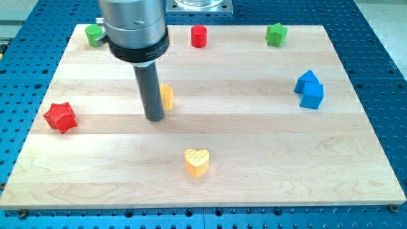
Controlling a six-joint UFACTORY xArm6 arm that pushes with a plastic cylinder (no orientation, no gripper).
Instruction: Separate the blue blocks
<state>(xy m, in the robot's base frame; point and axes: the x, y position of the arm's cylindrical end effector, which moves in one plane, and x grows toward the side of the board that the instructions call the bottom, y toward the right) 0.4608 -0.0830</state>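
Two blue blocks touch each other at the view's right: a blue block with a peaked top (306, 80) and a blue cube-like block (312, 95) just below and right of it. My tip (154, 117) rests on the board left of centre, far to the left of the blue blocks. It stands right against a yellow block (167, 97), partly hiding it.
A yellow heart (196, 161) lies below centre. A red star (60, 117) sits at the left edge. Along the top are a green block (95, 35), a red cylinder (200, 36) and a green star (276, 34). The wooden board (254, 146) lies on a blue perforated table.
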